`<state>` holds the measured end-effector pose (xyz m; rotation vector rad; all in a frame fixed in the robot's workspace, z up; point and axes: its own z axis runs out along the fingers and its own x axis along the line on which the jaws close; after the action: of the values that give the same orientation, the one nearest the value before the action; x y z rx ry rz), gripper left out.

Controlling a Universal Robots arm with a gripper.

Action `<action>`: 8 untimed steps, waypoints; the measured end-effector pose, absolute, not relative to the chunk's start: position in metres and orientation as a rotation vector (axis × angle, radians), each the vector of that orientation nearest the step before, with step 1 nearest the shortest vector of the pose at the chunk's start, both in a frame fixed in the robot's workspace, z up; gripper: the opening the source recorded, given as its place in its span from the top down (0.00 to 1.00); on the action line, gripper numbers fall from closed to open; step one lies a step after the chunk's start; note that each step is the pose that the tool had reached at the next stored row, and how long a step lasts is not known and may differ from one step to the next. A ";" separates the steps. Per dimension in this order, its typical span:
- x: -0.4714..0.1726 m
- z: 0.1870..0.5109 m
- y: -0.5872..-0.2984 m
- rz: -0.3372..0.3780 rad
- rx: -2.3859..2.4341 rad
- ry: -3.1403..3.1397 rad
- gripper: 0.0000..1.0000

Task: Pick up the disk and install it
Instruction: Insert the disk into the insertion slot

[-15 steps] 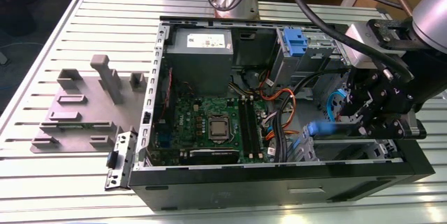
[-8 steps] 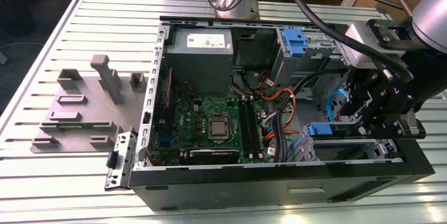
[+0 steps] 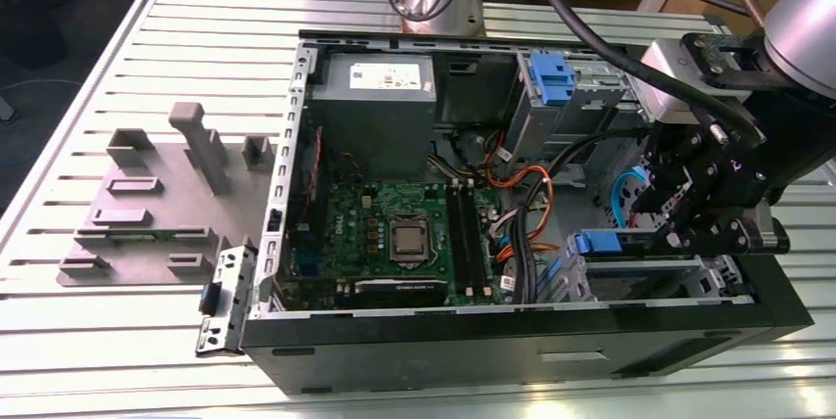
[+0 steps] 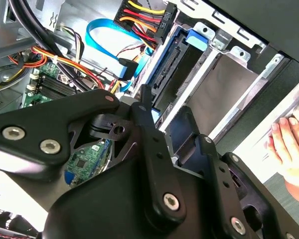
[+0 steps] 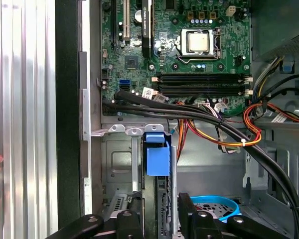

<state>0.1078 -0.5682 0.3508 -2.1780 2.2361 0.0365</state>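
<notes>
— Whereabouts of the disk (image 3: 598,241)?

— On edge inside the bare sheet-metal drive cage (image 3: 653,280), at four o'clock in the exterior view, in a corner of the open black steel computer case (image 3: 523,350). Glossy blue plastic tab at the exposed end, square-cut.

— And the gripper (image 3: 682,228)?

— At that cage, just beside the tab on its three o'clock side. Matte black, built of angular linkage bars with silver bolt heads. Spread or clamped: cannot tell.

— Rest of the case?

— Green motherboard (image 3: 392,233) at the centre, densely studded, with a square metal processor socket (image 3: 407,240). Boxy grey power supply (image 3: 372,96) at twelve o'clock of it. Another blue plastic bracket (image 3: 549,78) at one o'clock. In the second wrist view, red, yellow and orange wires (image 4: 137,12) and a flat blue ribbon cable (image 4: 94,30) looping near the cage.

— Underneath?

— Ribbed aluminium surface (image 3: 196,37), cut with long parallel slots. At nine o'clock, a dull grey fixture plate (image 3: 157,206) carrying stepped blocks. Just outside the case wall in the second wrist view, a hand (image 4: 289,144).
</notes>
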 end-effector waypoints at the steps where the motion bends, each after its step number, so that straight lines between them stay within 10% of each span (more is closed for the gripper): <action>1: 0.108 0.351 -0.568 0.037 -2.178 2.236 0.58; 8: 0.108 0.354 -0.568 0.037 -2.178 2.236 0.58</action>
<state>0.1078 -0.5682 0.3536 -2.1780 2.2360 0.0366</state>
